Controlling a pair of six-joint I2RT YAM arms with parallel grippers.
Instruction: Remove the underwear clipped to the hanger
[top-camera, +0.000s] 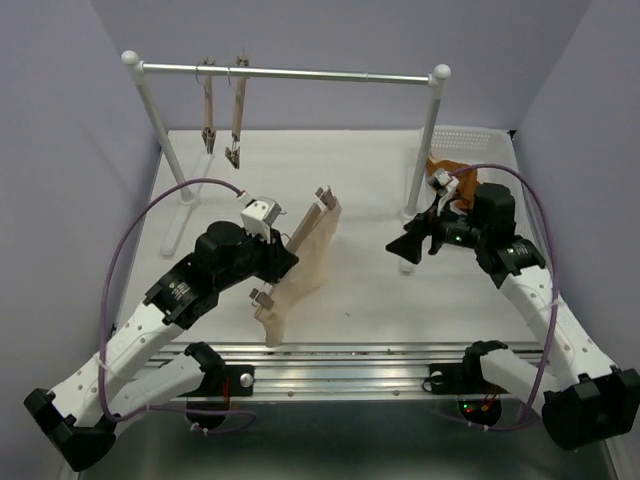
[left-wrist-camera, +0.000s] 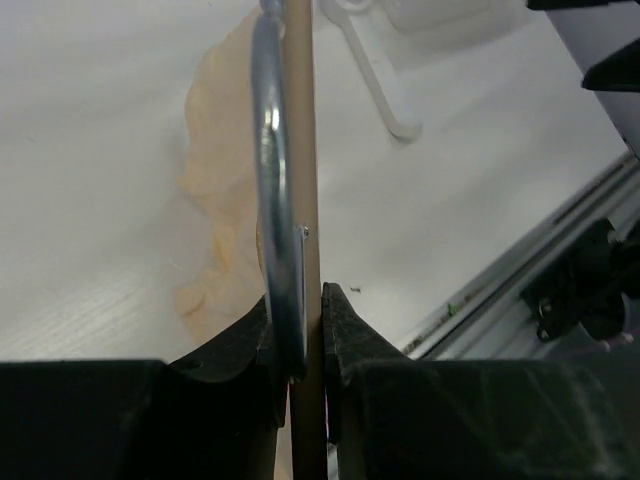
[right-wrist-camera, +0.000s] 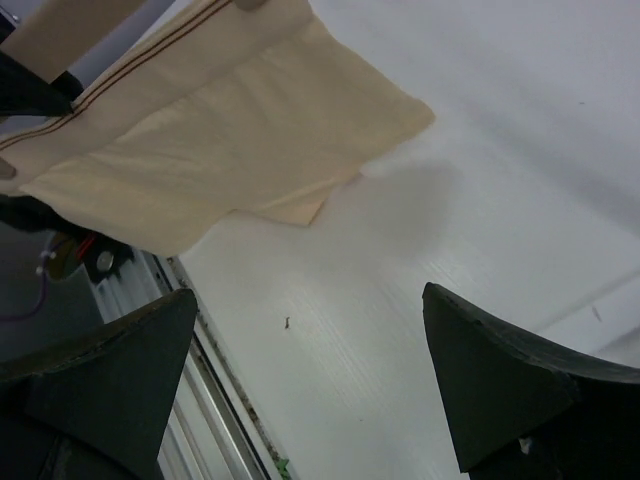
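Left gripper (left-wrist-camera: 303, 305) is clenched tight on the slim light-brown wooden bar hanger (left-wrist-camera: 304, 130), pinching the bar and its thin metal wire hook (left-wrist-camera: 270, 180) together and holding the lot tilted above the white worktop (top-camera: 370, 170). Hanging off that bar, middle of the worktop, is the thin pale beige fabric underwear (top-camera: 305, 262). Whether its lowest edge touches the surface near the front, I can't tell.

The overhead view shows a small clip at the far end (top-camera: 323, 194) and another at the near end (top-camera: 262, 295), and the fabric looks caught at both. So by my reading, neither clip has let go.

Over on the right, the right gripper (top-camera: 408, 246) is spread wide and carrying nothing. It points at the garment with a clear gap between them. Its own camera shows the cloth's free corner ahead and only bare worktop between the fingers.

At the back, the metal rail (top-camera: 300, 72) on its white rack carries two other wooden hangers (top-camera: 238, 115).

Score so far: hanger in hand and presented, and that's all. Left to do, as I judge it: close in, free both clips and draw the underwear clear.
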